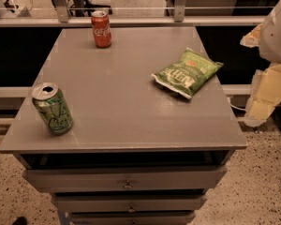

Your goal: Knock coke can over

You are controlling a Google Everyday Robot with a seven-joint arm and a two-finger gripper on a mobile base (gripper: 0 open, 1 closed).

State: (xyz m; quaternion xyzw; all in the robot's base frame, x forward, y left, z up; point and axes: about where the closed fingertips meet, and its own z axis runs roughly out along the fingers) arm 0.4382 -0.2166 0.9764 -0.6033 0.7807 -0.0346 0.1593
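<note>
Cans bracket the grey cabinet top (131,125). Farthest left of the gripper, at the near corner, stands a green can (52,109) with pale drawings and an opened silver top. No wording on it can be read.

Further along, at the far edge, is the coke can (101,29): red-orange, upright, its long axis vertical, with the white Coca-Cola script facing the camera. It stands alone, well apart from the green can.

A green crisp bag (187,72) lies flat nearer the gripper, close to the right edge. It carries pale lettering and a small red mark, but the brand cannot be made out with confidence.

At the right border of the view, off the cabinet's side, hangs the gripper (267,90), a pale blocky shape below a white rounded arm link (277,29). It is fully open. It holds nothing that shows.

The coke can lies well to the gripper's left and farther back, diagonally across the top. My judgement is that the arm must reach past the far end of the bag and push the can's upper side sideways to tip it.
</note>
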